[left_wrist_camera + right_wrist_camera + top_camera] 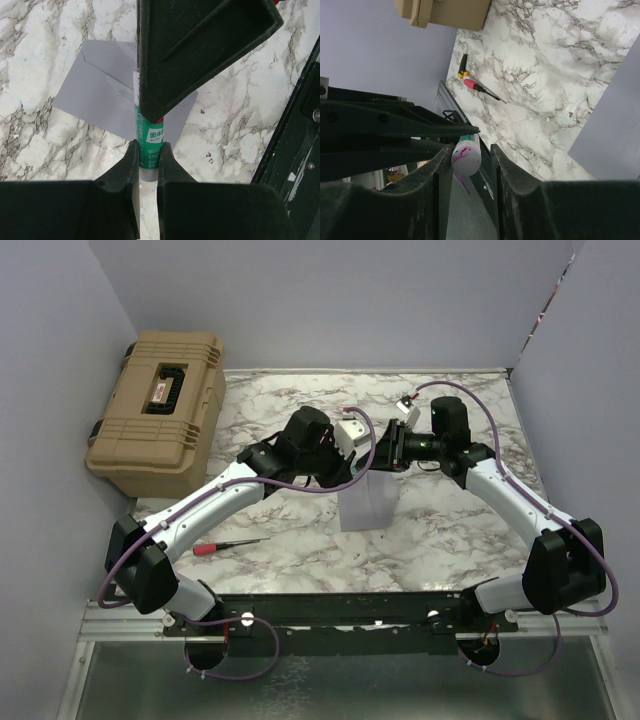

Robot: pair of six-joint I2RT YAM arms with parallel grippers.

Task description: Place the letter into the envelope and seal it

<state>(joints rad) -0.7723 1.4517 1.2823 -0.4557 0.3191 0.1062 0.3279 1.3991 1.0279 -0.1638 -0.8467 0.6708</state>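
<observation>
Seeing the envelope (pixel 368 504) lying flat on the marble table (pixel 450 540), at six o'clock of the meeting grippers. Finding no letter in any view; perhaps sitting inside, cannot tell. Pinching the green glue stick (pixel 148 146) by its body with the left gripper (pixel 148 160), pressing both fingers onto it. Bracketing the stick's white, pink-smeared end with the right gripper (pixel 468 151); clamping or only touching, cannot tell. Judging this as uncapping. Risking a slip: tugging off-axis, twisting the stick out of the left pinch, dropping it onto the envelope, smearing glue beyond the flap or nudging the paper toward the screwdriver (pixel 225 547) at eight o'clock.
</observation>
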